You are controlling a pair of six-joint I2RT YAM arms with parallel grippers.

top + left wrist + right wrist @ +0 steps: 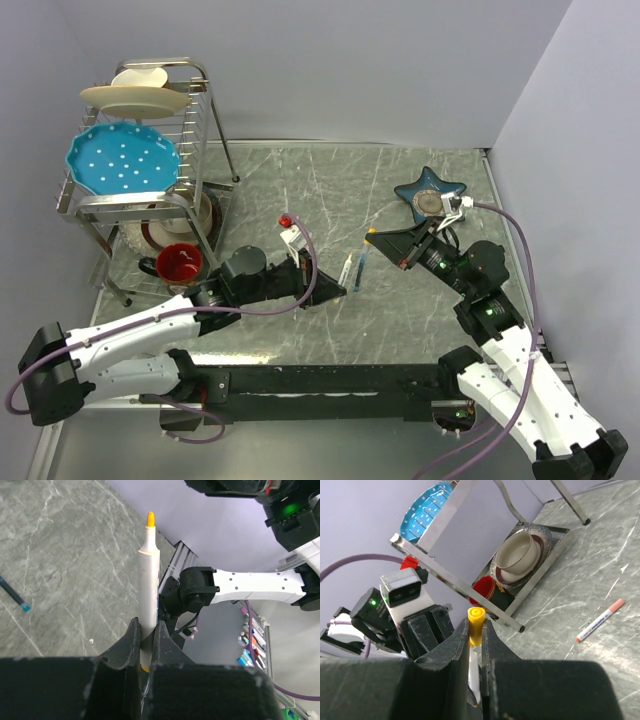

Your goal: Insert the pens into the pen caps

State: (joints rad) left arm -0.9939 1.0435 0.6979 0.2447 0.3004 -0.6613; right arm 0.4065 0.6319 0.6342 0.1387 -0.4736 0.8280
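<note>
The left gripper (146, 626) is clamped on a white-barrelled pen (149, 580), yellow-orange tip pointing outward. The right gripper (475, 628) pinches a short yellow-orange plastic cap (476, 616), open end outward, apparently so the two can mate. A slim blue pen (360, 272) lies between them on the grey table (300, 190).

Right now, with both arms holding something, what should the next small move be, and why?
Probably ease the right pincer, which grips the yellow cap, toward the orange tip of the pen clamped in the left pincer, lining up their axes. The cap's open mouth faces outward, the pen tip is bare, and the two are apart.
</note>
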